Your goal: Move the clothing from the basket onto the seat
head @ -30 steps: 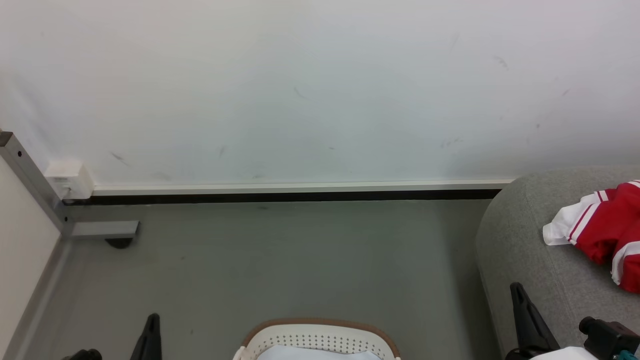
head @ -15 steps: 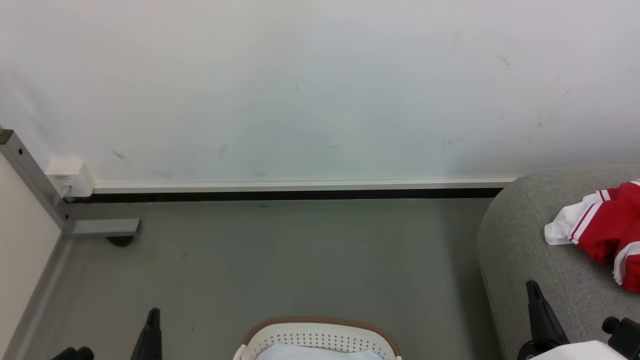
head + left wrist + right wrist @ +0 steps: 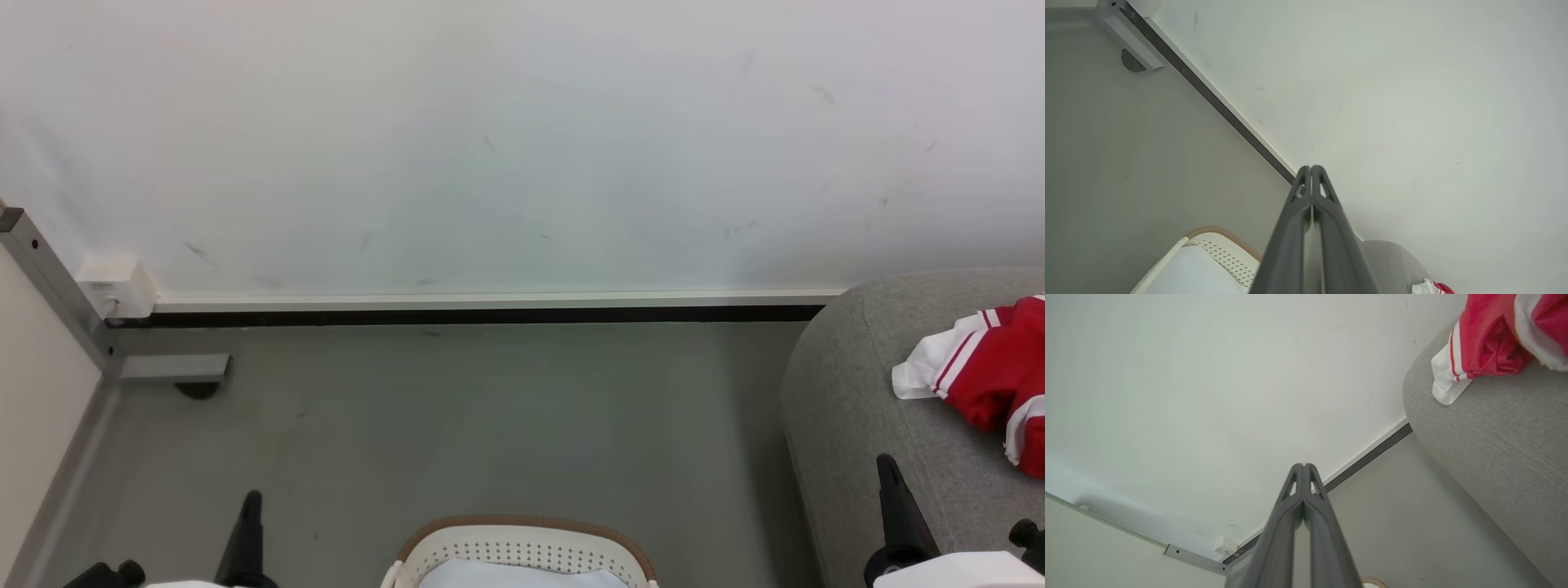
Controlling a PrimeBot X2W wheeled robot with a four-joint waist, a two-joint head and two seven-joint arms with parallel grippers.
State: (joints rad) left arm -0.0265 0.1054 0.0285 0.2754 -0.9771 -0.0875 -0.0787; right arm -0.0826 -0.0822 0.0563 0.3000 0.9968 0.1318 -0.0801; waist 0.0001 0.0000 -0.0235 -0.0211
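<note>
**Desk:** Where are your tools right now?

**Operator:** My left tool (image 3: 252,498) is low at the left of the head view, above the grey floor (image 3: 490,425) and well to the left of the basket (image 3: 522,523). In its wrist view, I see the two dark fingers (image 3: 1288,237) pressed together right up to the tips, closed with nothing between them. My right tool (image 3: 887,462) is low at the right, in front of the seat's (image 3: 849,392) rounded end. Its wrist view shows the same thing: fingers (image 3: 1280,539) shut flat against each other, gripping nothing.

**Desk:** And the clothing?

**Operator:** I see the red clothing (image 3: 992,367) with white panels and stripes lying bunched on top of the seat, at the right edge of the head view. A white part with red stripes points toward the seat's rounded end. It is well apart from both tools. From the right wrist, that white part lies just inside the seat's curved edge.

**Desk:** What about the basket?

**Operator:** It stands on the floor at the bottom middle, between my two tools and touching neither. I see only its far end, the brown rim and the perforated cream wall. Inside that end lies a pale white cloth (image 3: 514,576). The seat stands to the basket's right, against the white wall (image 3: 490,147).
</note>
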